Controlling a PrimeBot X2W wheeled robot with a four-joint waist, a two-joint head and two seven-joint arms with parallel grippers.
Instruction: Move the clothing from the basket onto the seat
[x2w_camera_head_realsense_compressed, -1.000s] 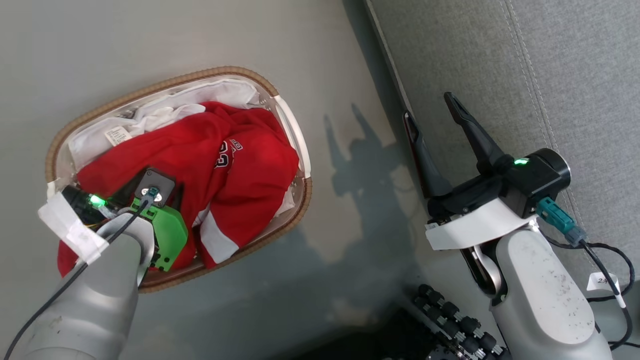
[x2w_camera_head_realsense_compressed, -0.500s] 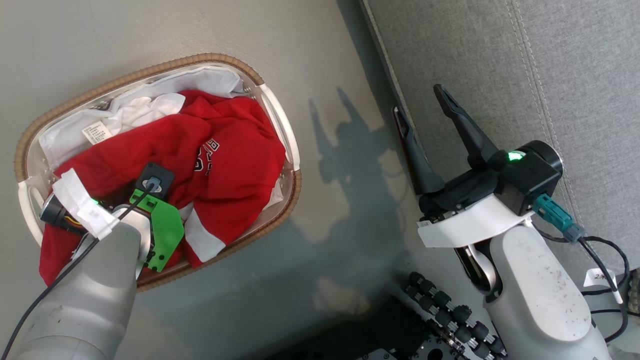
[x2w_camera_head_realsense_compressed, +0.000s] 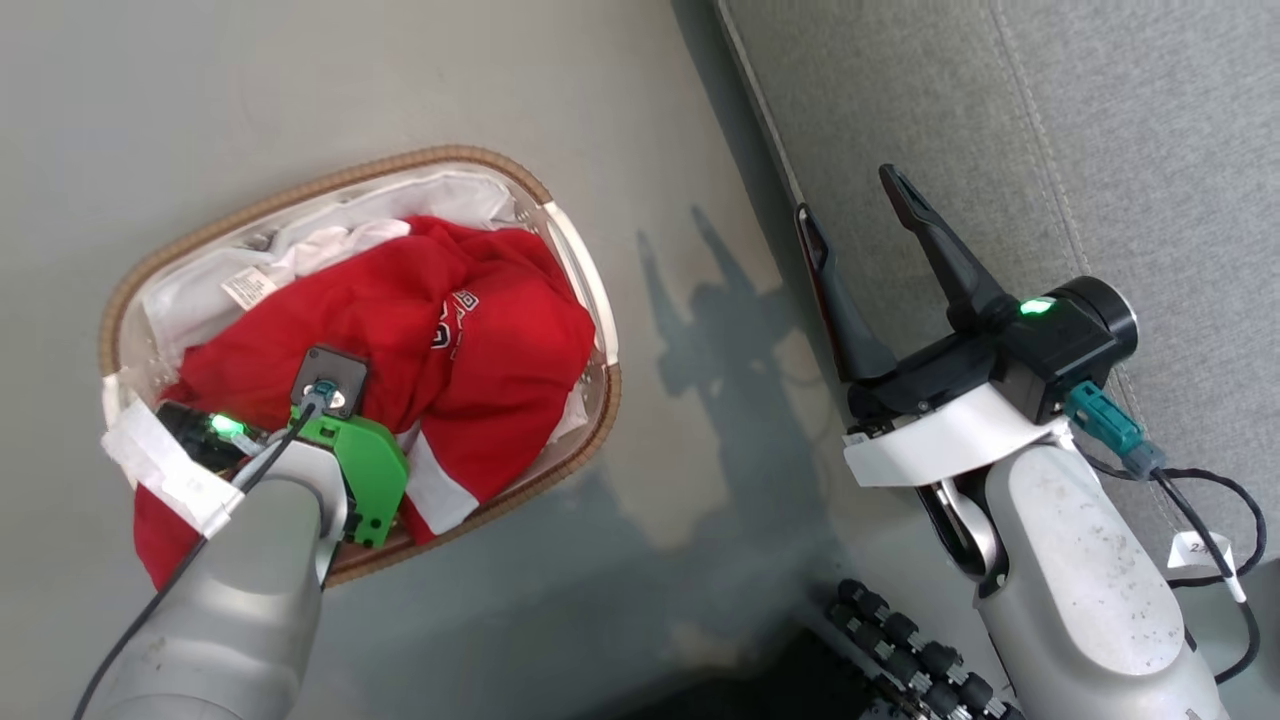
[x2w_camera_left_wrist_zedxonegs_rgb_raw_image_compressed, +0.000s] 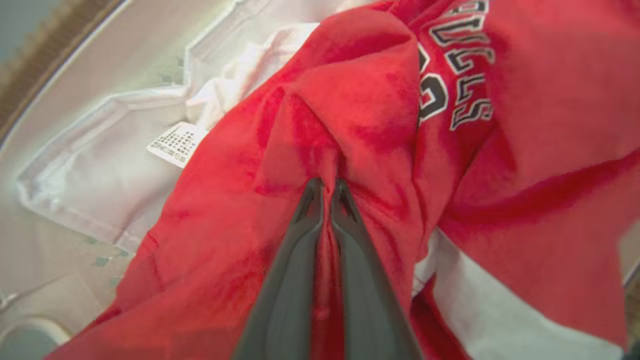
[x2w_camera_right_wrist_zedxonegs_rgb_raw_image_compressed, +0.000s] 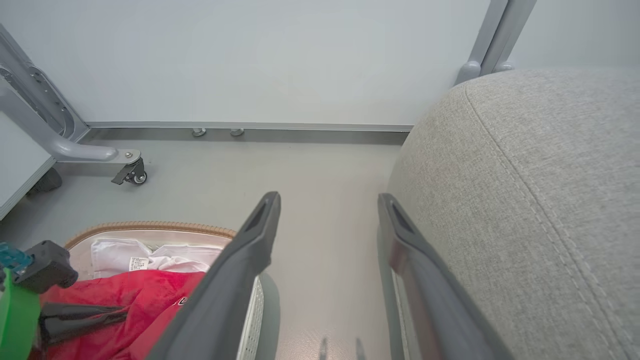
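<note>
The jaws of your left gripper were shut tight on a fold of the clothing; your right gripper gaped open. Nothing much had moved: the clothing still sat in the basket, not on the seat.

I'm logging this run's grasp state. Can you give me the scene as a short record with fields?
left gripper: jaws shut on a fold of the clothing, inside the basket
right gripper: jaws open, holding nothing, near the seat edge
clothing: red, heaped in the basket, none seen on the seat
basket: on the floor, left of the seat
</note>
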